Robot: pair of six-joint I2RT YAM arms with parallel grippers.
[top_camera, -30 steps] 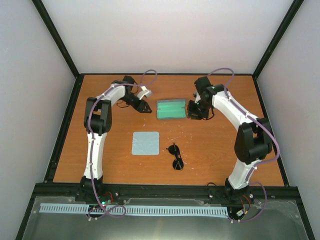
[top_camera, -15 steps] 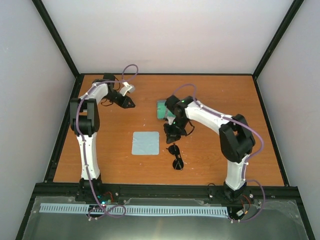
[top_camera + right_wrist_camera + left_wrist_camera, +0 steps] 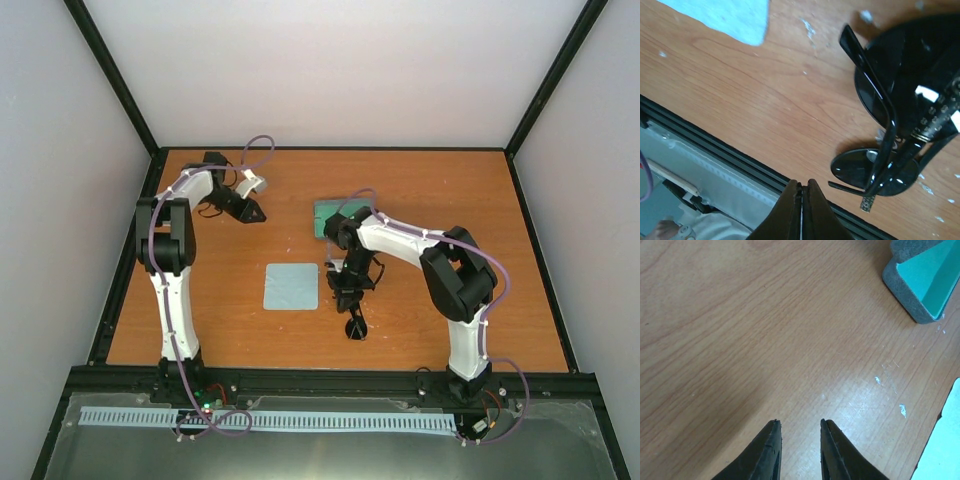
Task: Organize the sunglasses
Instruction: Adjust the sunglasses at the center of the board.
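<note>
Our sunglasses [image 3: 355, 325] sit on the table on the near side of the case [image 3: 325, 213], not in it yet. The right gripper [image 3: 801, 184] is pressed together and empty beside them, probably lining up. The left gripper [image 3: 800, 422], spread and empty, hangs left of the case, out of the way.

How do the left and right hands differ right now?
The left hand has its fingers apart; the right hand is shut tight. The left hand hangs over the table at the back left; the right hand is beside the sunglasses, near the front edge. Both hold nothing.
</note>
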